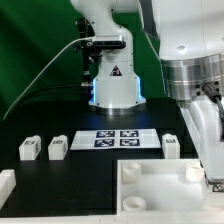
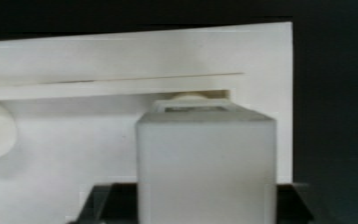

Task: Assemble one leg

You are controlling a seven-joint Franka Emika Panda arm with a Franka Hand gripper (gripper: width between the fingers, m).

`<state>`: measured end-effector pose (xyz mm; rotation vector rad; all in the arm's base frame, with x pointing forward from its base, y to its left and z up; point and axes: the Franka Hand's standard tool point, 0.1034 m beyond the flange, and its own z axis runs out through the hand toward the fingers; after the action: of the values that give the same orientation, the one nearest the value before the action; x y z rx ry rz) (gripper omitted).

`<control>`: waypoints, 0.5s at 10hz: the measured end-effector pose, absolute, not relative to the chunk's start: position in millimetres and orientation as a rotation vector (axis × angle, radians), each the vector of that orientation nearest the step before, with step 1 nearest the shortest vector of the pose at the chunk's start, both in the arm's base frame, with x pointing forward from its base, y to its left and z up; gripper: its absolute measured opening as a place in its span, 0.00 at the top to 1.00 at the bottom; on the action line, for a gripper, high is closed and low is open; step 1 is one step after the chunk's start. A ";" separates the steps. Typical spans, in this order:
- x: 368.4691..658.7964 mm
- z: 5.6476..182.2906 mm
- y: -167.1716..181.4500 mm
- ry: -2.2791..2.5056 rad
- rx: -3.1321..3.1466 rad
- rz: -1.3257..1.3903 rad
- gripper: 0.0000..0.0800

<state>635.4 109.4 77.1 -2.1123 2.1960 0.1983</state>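
In the wrist view my gripper [image 2: 202,208] is shut on a white leg [image 2: 202,150], which stands upright between the two dark fingers [image 2: 123,205]. Its far end meets the white tray [image 2: 123,70] at a small socket. In the exterior view the gripper [image 1: 212,178] is low over the tray's [image 1: 150,195] corner at the exterior view's right, and the held leg's tag [image 1: 215,185] only partly shows. Three more legs lie on the black table: two together at the exterior view's left [image 1: 29,148] [image 1: 58,148] and one beside the tray [image 1: 171,145].
The marker board [image 1: 118,138] lies behind the tray in the middle of the table. A white block [image 1: 5,185] sits at the exterior view's left edge. The robot base [image 1: 113,80] stands at the back, with a cable running off to the left.
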 end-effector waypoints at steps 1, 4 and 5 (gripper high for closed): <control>635.3 76.6 110.1 2.123 -2.182 0.193 0.53; 634.0 76.8 121.0 1.504 -2.659 0.140 0.21; 634.3 76.4 120.0 1.364 -2.727 0.131 0.19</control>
<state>634.3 120.0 76.4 -2.7270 1.3639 0.1315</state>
